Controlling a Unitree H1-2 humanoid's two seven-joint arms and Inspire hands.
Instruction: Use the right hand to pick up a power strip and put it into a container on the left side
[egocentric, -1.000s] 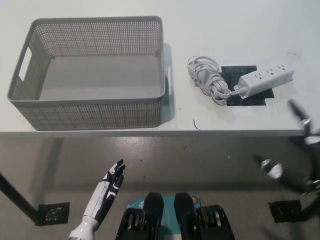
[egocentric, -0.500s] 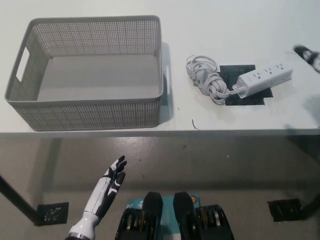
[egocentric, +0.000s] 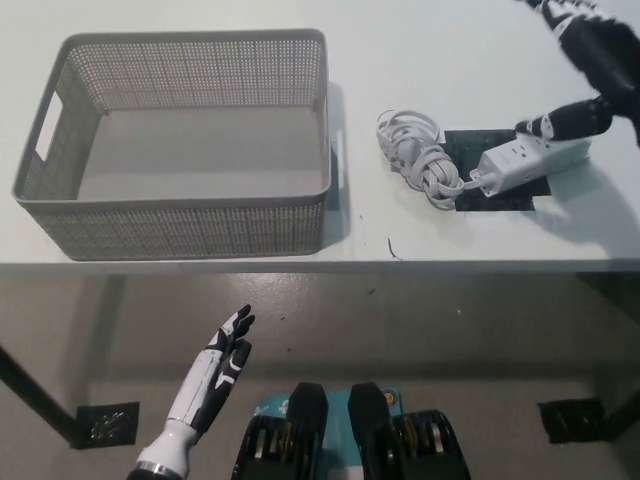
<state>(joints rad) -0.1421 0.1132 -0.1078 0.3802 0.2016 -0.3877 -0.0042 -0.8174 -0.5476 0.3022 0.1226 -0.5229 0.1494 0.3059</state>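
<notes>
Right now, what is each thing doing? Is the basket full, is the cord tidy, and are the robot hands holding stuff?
Basket: upright on the table, nothing in it.
Power strip: lying flat on a black mat, not lifted.
Cord: bundled in loose coils beside the strip.
Right robot hand: above the strip's far end, fingers spread, none touching it, holding nothing.
Left robot hand: resting below the table edge, open, holding nothing.
</notes>
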